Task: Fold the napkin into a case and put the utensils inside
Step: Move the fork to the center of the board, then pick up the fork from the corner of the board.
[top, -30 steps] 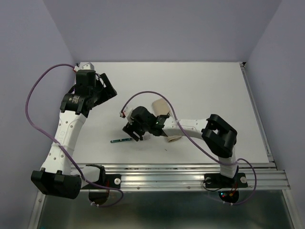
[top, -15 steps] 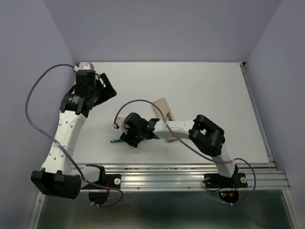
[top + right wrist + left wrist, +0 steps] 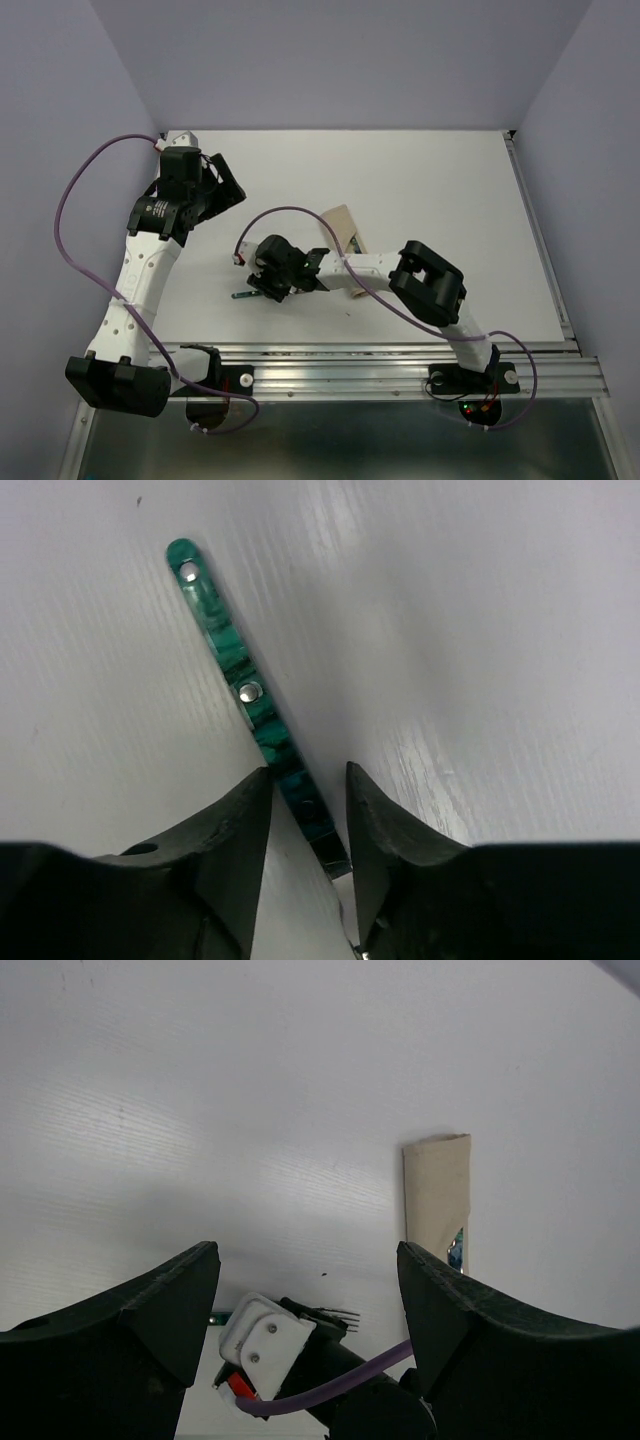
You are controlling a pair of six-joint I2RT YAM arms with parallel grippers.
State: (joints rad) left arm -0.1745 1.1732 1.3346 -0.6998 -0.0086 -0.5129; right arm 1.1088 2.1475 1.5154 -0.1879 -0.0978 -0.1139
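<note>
A fork with a green marbled handle lies flat on the white table, and its handle end pokes out left of my right gripper. In the right wrist view the handle runs between the jaws of that gripper. They are narrowed close around it, with a thin gap still on the right side. From the left wrist the fork's tines show beside the right wrist. The beige napkin lies folded as a narrow case, with a green-blue bit showing at its lower opening. My left gripper hangs open and empty at the far left.
The right arm's purple cable arches over the table between the gripper and the case. The left arm's cable loops out past the table's left edge. A metal rail runs along the near edge.
My right gripper has moved left and down over the fork's handle, and its jaws have narrowed around it. The left arm has stayed still.
</note>
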